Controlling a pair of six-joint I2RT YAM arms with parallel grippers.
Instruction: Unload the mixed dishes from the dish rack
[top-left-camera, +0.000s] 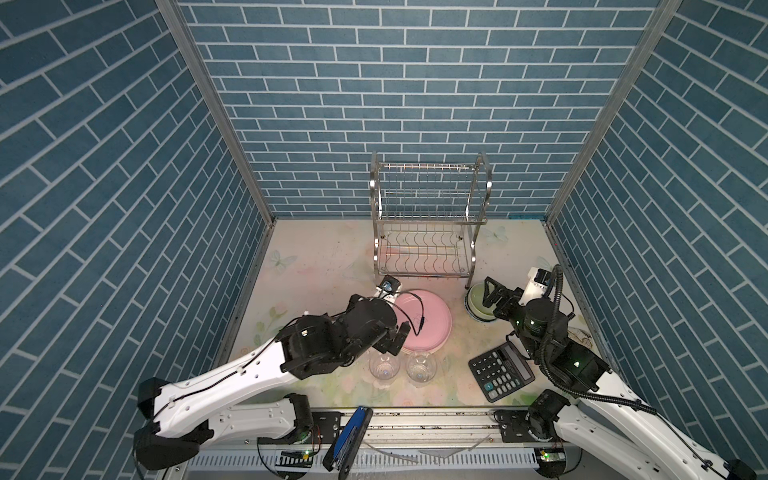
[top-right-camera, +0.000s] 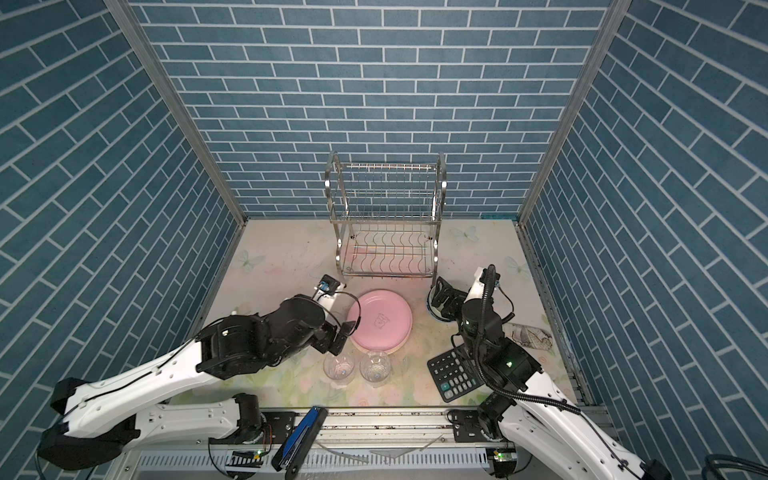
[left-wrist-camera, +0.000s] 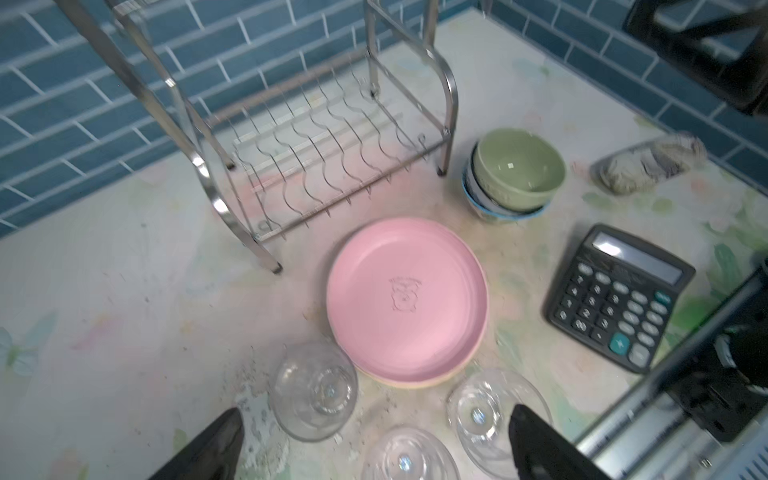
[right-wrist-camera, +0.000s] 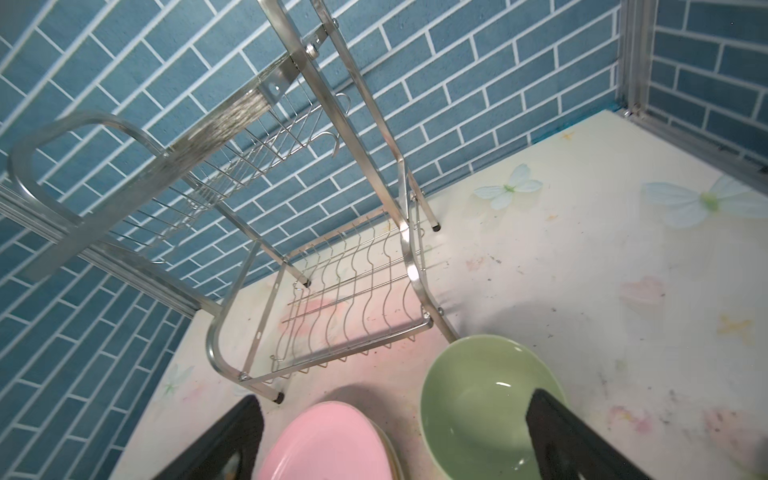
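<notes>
Blue brick-patterned walls are seen on three sides, and a pale tabletop (top-left-camera: 316, 266) printed with flowers and butterflies is laid between them. One dish rack (top-left-camera: 432, 223) is stood at the back of the table, near the rear wall. It is made of shiny silver wire in two tiers, with arched side frames and four legs; straight wires are run across the upper tier and wavy ones across the lower. All the dishes in view are set on the table in front of it. A pink plate (top-left-camera: 428, 328) with an embossed figure is laid on top of a stack just before the rack's front legs. A cream rim (left-wrist-camera: 415, 385) is shown beneath it, and how many plates lie under cannot be told. To its right a pale-green bowl (left-wrist-camera: 519, 174) is nested uppermost in what seem to be three bowls, with a blue-rimmed bowl (left-wrist-camera: 505, 216) lowest. Three clear glasses (left-wrist-camera: 313, 390) are counted in the left wrist view, close together at the near edge of the plates; only two are shown in both top views. One black calculator (top-left-camera: 500, 372) is laid to the right of the glasses. The left gripper (left-wrist-camera: 376, 411) is held above the glasses with its jaws wide apart, nothing being clamped. The right gripper (right-wrist-camera: 392, 397) is held over the bowls, its jaws likewise spread and nothing gripped.
</notes>
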